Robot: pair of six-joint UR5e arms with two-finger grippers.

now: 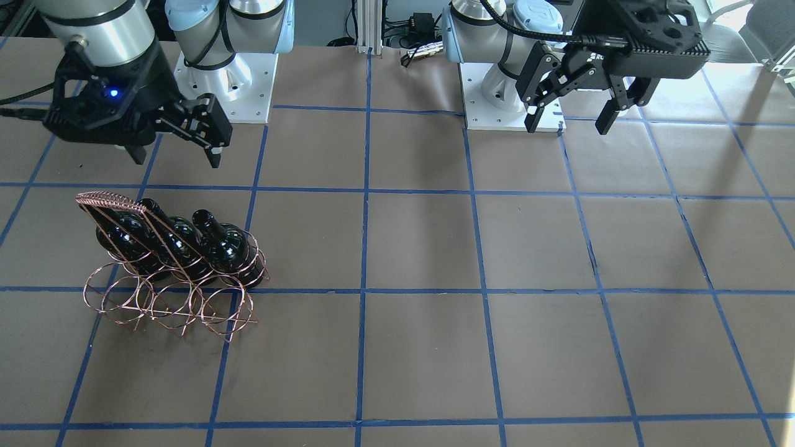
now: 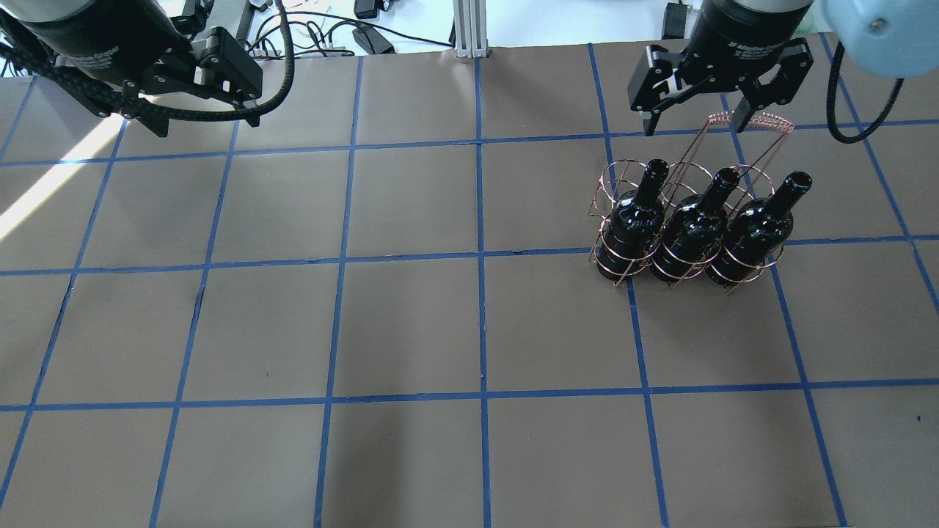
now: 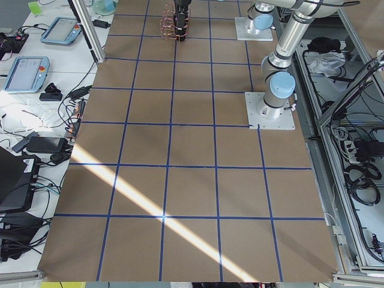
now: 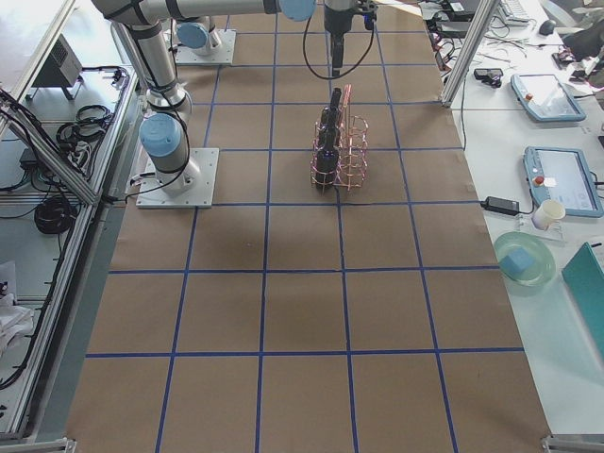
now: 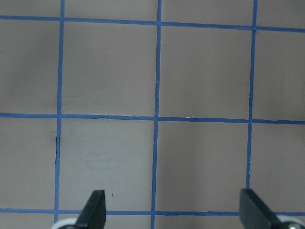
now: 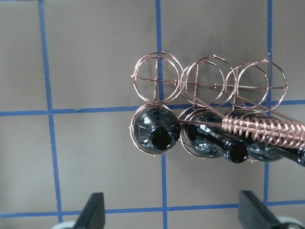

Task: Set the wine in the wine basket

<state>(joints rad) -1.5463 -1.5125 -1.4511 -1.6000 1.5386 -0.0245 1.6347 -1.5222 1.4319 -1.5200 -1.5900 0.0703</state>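
The copper wire wine basket (image 2: 755, 121) stands on the table's right side. Three glossy black wine bottles (image 2: 689, 227) stand side by side in its row nearest the robot; the far row of rings (image 1: 168, 304) is empty. My right gripper (image 2: 695, 121) hovers above the basket, open and empty. In the right wrist view the bottle mouths (image 6: 162, 137) and the woven handle (image 6: 267, 131) lie beyond its open gripper (image 6: 171, 205). My left gripper (image 1: 566, 127) is open and empty above bare table on the left side, as its wrist view (image 5: 174, 205) shows.
The table is brown with a blue tape grid (image 2: 480, 257). The arm bases (image 1: 227, 81) stand at the robot's edge. Cables (image 2: 367, 33) lie beyond the far edge. Side benches hold tablets (image 4: 543, 94) and a cup.
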